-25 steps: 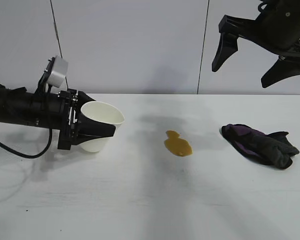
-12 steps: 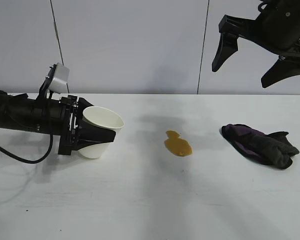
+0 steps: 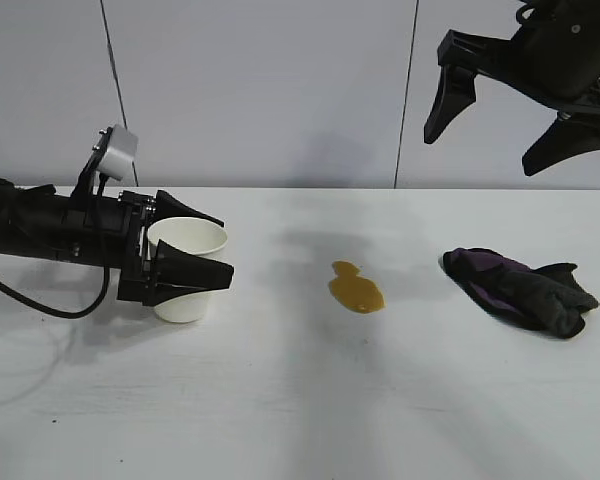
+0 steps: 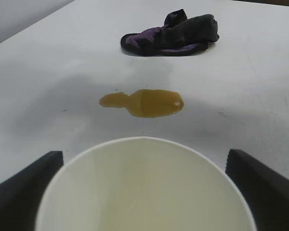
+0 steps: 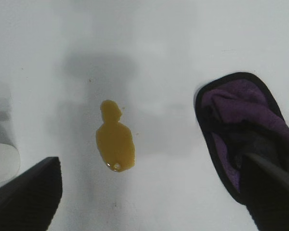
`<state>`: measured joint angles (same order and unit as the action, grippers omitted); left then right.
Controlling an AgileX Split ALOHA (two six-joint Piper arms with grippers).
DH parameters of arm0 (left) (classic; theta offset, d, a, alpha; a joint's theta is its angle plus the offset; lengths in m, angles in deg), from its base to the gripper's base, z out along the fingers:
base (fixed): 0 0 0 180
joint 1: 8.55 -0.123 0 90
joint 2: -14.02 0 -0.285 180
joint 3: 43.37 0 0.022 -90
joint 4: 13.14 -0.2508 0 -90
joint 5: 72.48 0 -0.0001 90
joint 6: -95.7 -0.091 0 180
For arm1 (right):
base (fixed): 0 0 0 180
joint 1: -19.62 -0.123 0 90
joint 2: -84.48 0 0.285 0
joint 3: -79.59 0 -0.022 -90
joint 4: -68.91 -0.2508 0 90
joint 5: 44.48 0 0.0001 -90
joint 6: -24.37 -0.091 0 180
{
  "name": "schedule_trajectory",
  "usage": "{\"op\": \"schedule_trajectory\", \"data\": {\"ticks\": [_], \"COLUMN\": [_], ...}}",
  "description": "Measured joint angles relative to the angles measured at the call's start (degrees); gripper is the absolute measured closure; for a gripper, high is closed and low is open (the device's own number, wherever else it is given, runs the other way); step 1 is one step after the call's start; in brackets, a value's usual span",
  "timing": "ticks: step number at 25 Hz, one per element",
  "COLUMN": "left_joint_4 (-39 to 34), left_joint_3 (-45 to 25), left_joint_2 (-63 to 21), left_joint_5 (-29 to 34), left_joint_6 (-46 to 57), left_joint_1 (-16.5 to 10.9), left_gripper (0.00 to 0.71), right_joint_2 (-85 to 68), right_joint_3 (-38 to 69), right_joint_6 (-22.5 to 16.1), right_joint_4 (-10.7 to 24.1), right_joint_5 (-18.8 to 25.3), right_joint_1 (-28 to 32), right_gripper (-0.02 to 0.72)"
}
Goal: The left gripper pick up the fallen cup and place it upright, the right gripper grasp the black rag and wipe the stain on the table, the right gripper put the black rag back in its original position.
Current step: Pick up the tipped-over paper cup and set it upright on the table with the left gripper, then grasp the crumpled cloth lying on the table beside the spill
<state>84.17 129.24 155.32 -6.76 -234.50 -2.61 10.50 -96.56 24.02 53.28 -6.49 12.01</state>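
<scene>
your left gripper (image 3: 185, 250) lies low and nearly level at the left side of the table (image 3: 300, 400), pointing toward the middle. its fingers (image 3: 195, 274) are spread to either side of the cup (image 3: 187, 268), one in front of the wall, one behind the rim. the cup stands upright on the table, mouth up. in the left wrist view a sliver of gap shows between the cup (image 4: 144, 187) and each fingertip (image 4: 26, 180), so you are bracketing it, not squeezing it.

the stain (image 3: 356, 288) sits on bare table near the centre, well right of the cup, pear-shaped and glossy; its narrow end points to the back of the table. the black rag (image 3: 520, 290) lies bunched further right, purple folds showing, apart from the stain.

your right gripper (image 3: 510, 110) hangs high above the rag side, clear of the table, fingers spread wide and holding nothing. its wrist view looks down on the stain (image 5: 114, 139) and the rag (image 5: 241, 139) between the two dark fingertips (image 5: 26, 192).
</scene>
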Motion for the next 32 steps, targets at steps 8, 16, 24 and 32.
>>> {"op": "schedule_trajectory", "data": {"ticks": [8, 16, 24, 32], "left_joint_4": [-0.01, -0.21, -10.48, -32.87], "left_joint_3": [0.0, -0.17, -0.36, 1.83], "left_joint_2": [-2.3, -8.73, -20.78, -28.36], "left_joint_5": [0.0, 0.0, -18.45, -24.69], "left_joint_6": [8.04, 17.93, 48.94, 88.52], "left_joint_1": [0.0, -0.07, 0.87, 3.97], "left_gripper": [0.019, 0.017, 0.017, 0.017], "right_joint_2": [0.0, 0.0, 0.0, 0.0], "right_joint_3": [0.0, 0.0, 0.0, 0.0], "right_joint_6": [0.0, 0.0, 0.0, 0.0], "right_joint_4": [0.0, 0.0, 0.0, 0.0], "right_joint_5": [0.05, 0.11, 0.16, 0.57], "right_joint_1": [0.0, 0.0, 0.0, 0.0], "right_gripper": [0.009, 0.009, 0.009, 0.009]}}
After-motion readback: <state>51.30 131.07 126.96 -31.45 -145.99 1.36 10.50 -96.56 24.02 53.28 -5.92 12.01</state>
